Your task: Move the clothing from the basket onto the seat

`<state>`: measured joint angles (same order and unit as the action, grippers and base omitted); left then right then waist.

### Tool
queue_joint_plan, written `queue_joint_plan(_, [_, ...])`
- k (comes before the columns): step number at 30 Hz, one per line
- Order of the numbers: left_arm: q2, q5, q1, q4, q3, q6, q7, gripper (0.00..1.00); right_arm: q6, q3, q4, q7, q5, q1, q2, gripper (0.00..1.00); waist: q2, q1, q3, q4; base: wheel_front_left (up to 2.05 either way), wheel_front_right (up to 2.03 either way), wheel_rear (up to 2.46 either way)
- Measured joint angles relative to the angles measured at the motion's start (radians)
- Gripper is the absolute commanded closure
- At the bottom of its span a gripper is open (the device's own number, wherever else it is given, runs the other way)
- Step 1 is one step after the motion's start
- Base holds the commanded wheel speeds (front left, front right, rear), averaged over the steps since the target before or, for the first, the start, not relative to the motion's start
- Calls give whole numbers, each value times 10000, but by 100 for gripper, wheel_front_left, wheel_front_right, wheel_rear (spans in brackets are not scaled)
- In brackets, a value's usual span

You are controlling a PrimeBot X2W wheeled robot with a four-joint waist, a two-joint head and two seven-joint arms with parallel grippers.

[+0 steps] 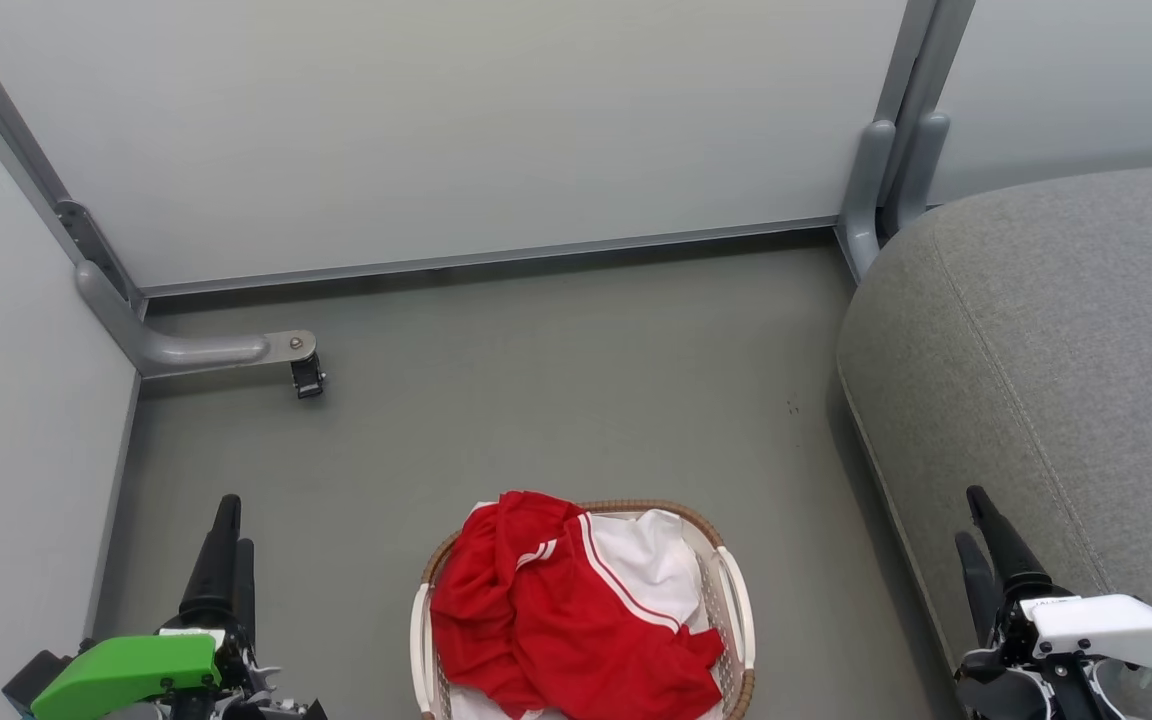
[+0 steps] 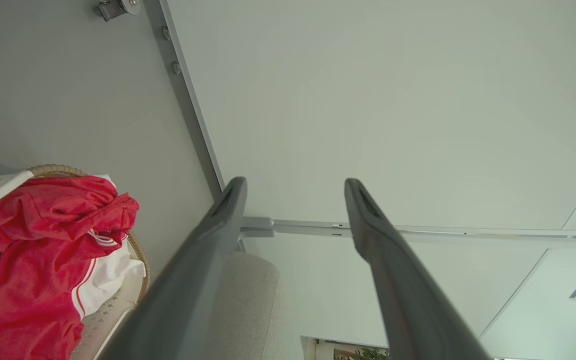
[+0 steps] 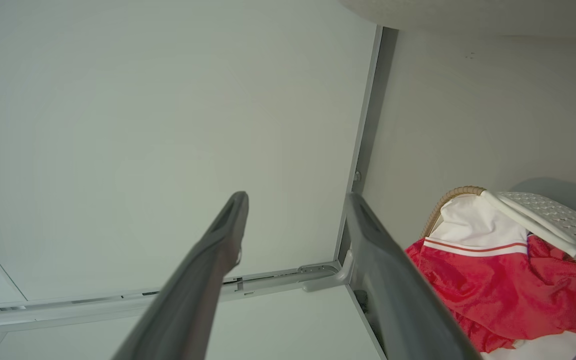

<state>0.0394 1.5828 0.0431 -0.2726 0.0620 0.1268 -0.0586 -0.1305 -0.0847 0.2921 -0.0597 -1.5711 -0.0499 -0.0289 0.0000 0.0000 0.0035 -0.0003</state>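
Observation:
The clothing point(image 1: 556, 620) is a crumpled heap of bright red fabric with white panels and stripe trim, lying in the basket point(image 1: 736, 590), a white lattice tub with a brown woven rim, low in the middle of the head view. To the right rises the big grey seat point(image 1: 1066, 380). My left gripper point(image 1: 236, 522) stands open at the lower left, apart from the basket. My right gripper point(image 1: 970, 515) stands open at the lower right, over the seat's front edge. In the left wrist view, the open left gripper point(image 2: 295, 182) has the clothing point(image 2: 28, 240) and basket point(image 2: 58, 170) to one side; the right wrist view shows the open right gripper point(image 3: 298, 196) beside the clothing point(image 3: 493, 290).
Pale partition walls close off the back and left. A metal foot with a caster point(image 1: 306, 375) juts out from the left corner, and two grey posts point(image 1: 886, 180) stand at the back right. Grey floor point(image 1: 556, 400) lies between basket and walls.

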Motion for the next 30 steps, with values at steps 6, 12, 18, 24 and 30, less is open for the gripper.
queue_joint_plan(6, [2, -382, -114, 238, -105, 0, 272, 0, 2, -90, -132, 270, 598, 2, -10, 0, 0, 0, -3, 0, 0, 0, 0])
queue_joint_plan(12, [4, -1216, -114, 566, -228, 0, 518, 0, 0, -174, -370, 525, 1442, 2, -27, 0, 0, 0, -8, 6, 0, 0, 0])
queue_joint_plan(18, [8, -2516, -115, 849, -374, 0, 750, 0, 0, -148, -775, 755, 2681, 22, -35, 0, 0, 0, -1, 8, 0, 0, 0])
queue_joint_plan(24, [12, -3979, -126, 1124, -539, 0, 978, 0, 0, 105, -1384, 972, 4276, 83, -58, 0, 0, 0, 20, 3, 0, 0, 0])
queue_joint_plan(30, [15, -5599, -169, 1383, -688, -104, 1197, 0, 0, 441, -1645, 1183, 5749, 197, -81, 0, 0, 0, 37, 5, 0, 0, 0])
